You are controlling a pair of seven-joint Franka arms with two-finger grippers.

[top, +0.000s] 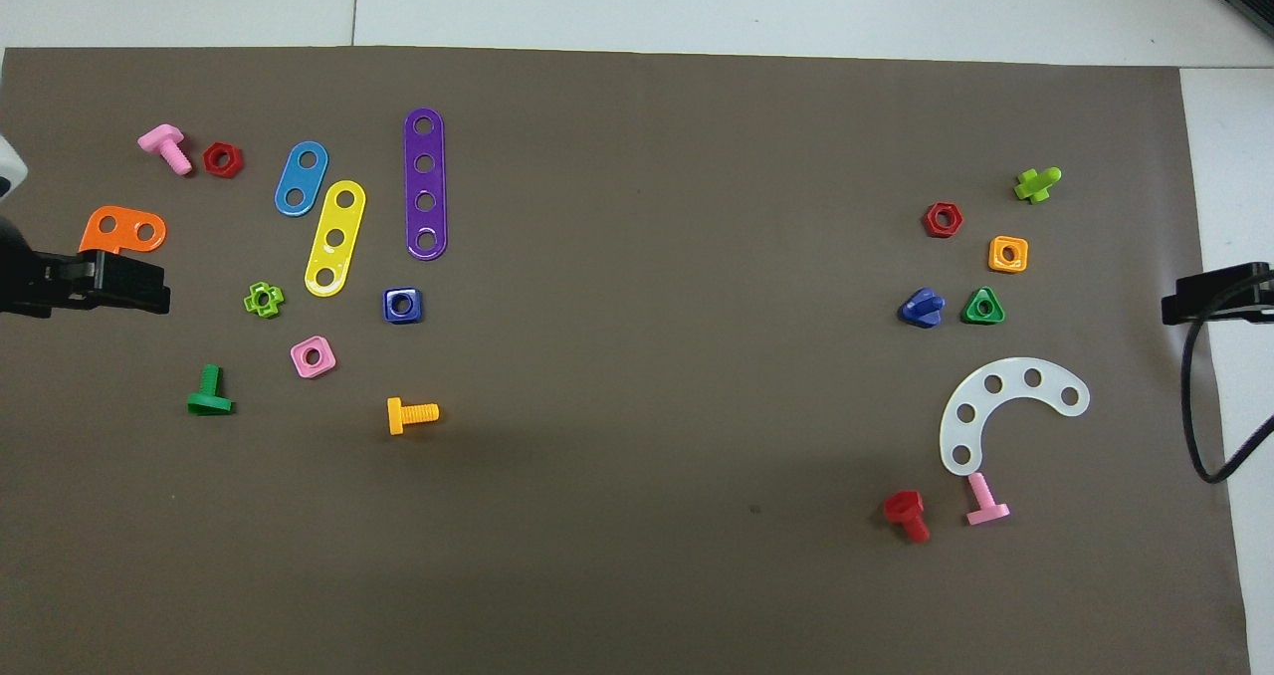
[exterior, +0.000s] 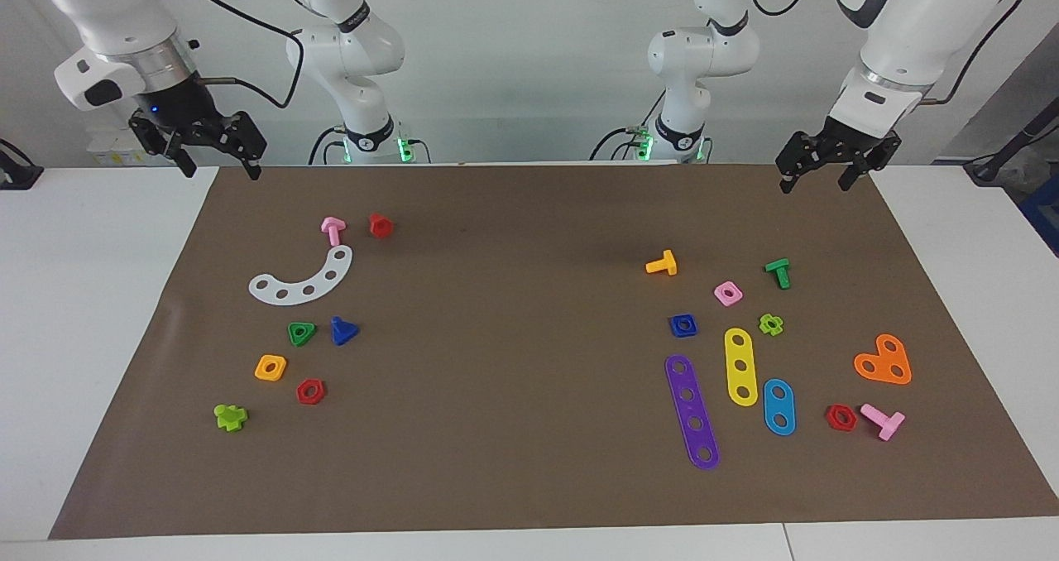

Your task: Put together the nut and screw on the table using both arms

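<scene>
Both hands, left (exterior: 817, 171) & right (exterior: 217, 160), wide open, empty, raised over tabletop (exterior: 529, 495) corners by robots; nut (exterior: 683, 325), screw (exterior: 343, 331) untouched.

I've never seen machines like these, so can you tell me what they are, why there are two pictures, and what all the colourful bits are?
They are two white robot arms. Each ends in a black pincer: the left pincer and the right pincer. Both are open, empty and up in the air over the mat's edge nearest the robots.

One picture looks at the robots from across the table. The other looks down from above them, so everything appears turned around.

On the brown mat lie toy building pieces: screws, nuts and flat strips with holes. The blue square nut lies toward the left arm's end, beside a purple strip. The blue screw lies toward the right arm's end, beside a green triangular nut. Those two blue pieces should be joined.
</scene>
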